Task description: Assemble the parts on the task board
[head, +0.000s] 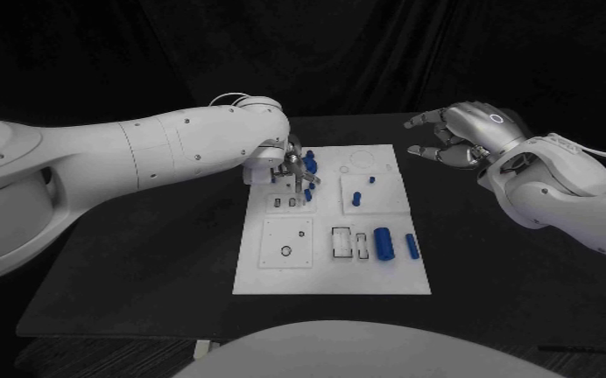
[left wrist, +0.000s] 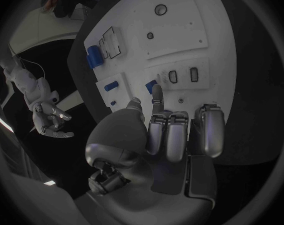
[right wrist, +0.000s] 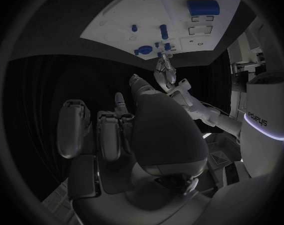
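Left robot hand point(head: 298, 171) is working a blue part point(head: 309, 164) at the board point(head: 331, 283) (upper centre of frame), grip unclear; right robot hand point(head: 457, 137) is hovering empty, fingers apart. Next: careful seating.

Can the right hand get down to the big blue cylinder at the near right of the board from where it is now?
Probably yes. The right hand hangs off the board's far right corner, holding nothing, and the big blue cylinder lies uncovered near the task board's right edge. The left hand works at the far side, out of that path.
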